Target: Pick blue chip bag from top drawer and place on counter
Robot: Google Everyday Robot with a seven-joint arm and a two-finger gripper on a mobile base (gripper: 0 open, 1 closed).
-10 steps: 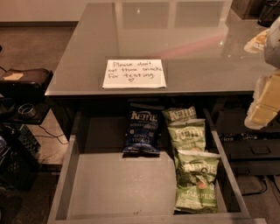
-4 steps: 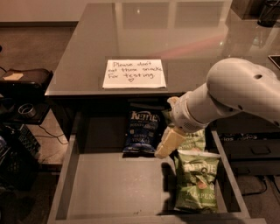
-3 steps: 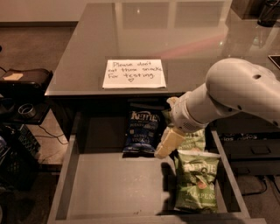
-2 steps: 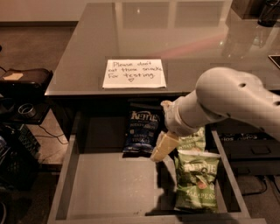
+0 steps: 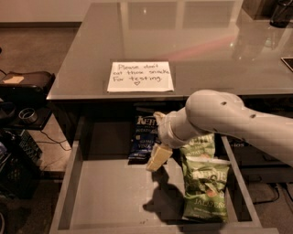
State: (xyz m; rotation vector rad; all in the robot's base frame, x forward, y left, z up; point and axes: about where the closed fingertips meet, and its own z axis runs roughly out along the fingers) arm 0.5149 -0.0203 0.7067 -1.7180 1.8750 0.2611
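The blue chip bag (image 5: 141,138) lies at the back of the open top drawer (image 5: 105,192), partly under the counter's front edge, with white Kettle lettering facing up. My gripper (image 5: 156,159) hangs over the drawer, just right of and slightly in front of the blue bag's lower right corner. The thick white arm reaches in from the right and covers part of the bag's right side. The counter (image 5: 206,50) is glossy grey and carries a white handwritten note (image 5: 140,77) near its front edge.
Three light green Kettle bags (image 5: 204,188) (image 5: 200,145) lie along the drawer's right side, under and beside the arm. Black gear and cables (image 5: 23,114) sit on the floor to the left. A dark object (image 5: 281,11) stands at the counter's back right.
The arm has swung in from the right edge over the drawer. Over the last second the gripper has moved left and lower, closer to the blue bag.
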